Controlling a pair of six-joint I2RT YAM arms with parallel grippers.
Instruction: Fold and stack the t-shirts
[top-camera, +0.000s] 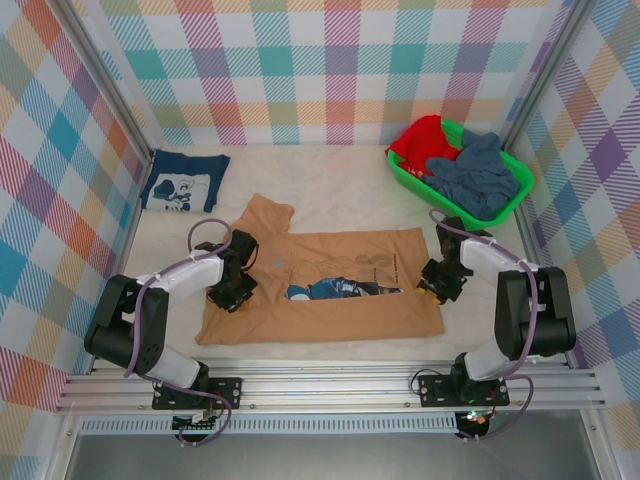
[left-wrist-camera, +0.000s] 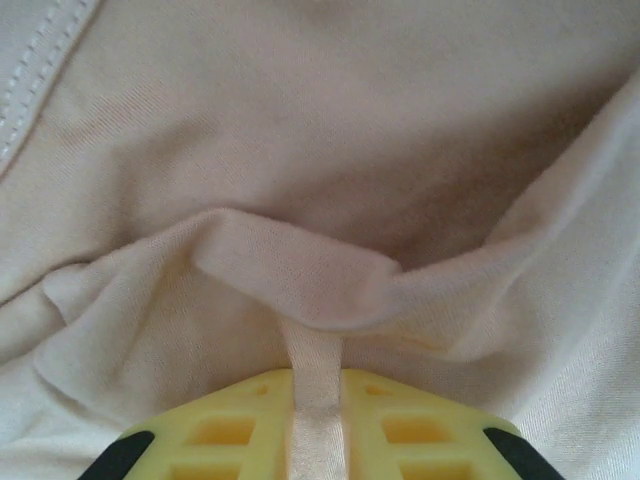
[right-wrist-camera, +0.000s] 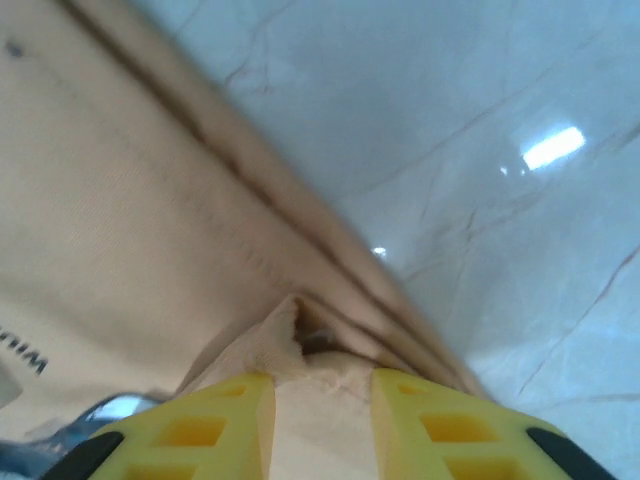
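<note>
A tan-orange t-shirt (top-camera: 330, 300) lies partly folded across the middle of the table, a strip of its blue print (top-camera: 335, 289) showing between the folds. My left gripper (top-camera: 232, 293) is shut on a pinch of its cloth (left-wrist-camera: 315, 400) at the left side. At the shirt's right edge my right gripper (top-camera: 432, 288) is partly open around a bunched fold (right-wrist-camera: 320, 400) of the same shirt. A folded navy t-shirt (top-camera: 185, 182) with a white graphic rests at the back left.
A green basket (top-camera: 410, 175) at the back right holds red and grey-blue clothes. Plaid walls close in the table on three sides. Bare white tabletop (right-wrist-camera: 500, 200) lies to the right of the shirt edge.
</note>
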